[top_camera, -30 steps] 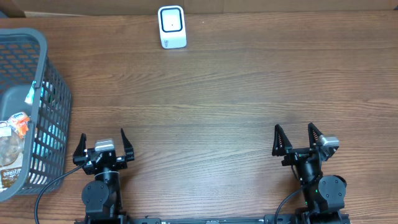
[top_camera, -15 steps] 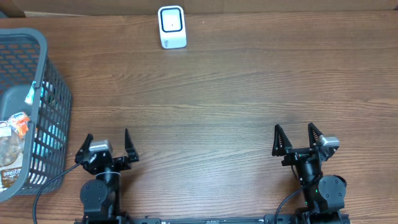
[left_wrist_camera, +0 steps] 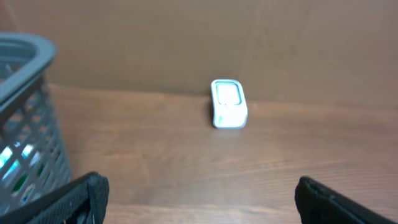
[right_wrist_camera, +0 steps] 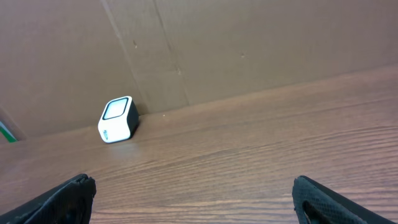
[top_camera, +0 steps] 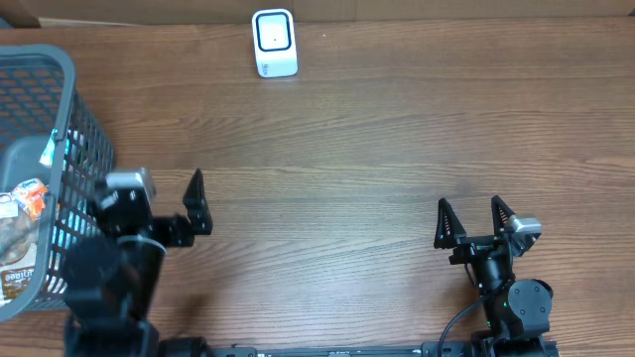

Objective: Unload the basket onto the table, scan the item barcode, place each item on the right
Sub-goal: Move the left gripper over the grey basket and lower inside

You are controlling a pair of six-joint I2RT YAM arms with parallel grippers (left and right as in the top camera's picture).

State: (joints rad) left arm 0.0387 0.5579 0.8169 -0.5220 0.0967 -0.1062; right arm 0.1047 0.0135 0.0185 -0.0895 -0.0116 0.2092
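Looking left to right, I count one grey basket (top_camera: 60, 79) at the desk's (top_camera: 377, 149) left edge holding packaged items (top_camera: 15, 233), my left gripper (left_wrist_camera: 198, 186) beside it, one white scanner (top_camera: 274, 43) at the far edge, and my right gripper (top_camera: 469, 203). Both jaws stand wide and empty.

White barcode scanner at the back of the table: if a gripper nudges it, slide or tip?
Probably slides rather than tips: the barcode scanner looks squat, with a base about as broad as its top. It is likely light, since it looks like a small plastic shell. The smooth wooden table probably offers little grip, so a push may skate it.
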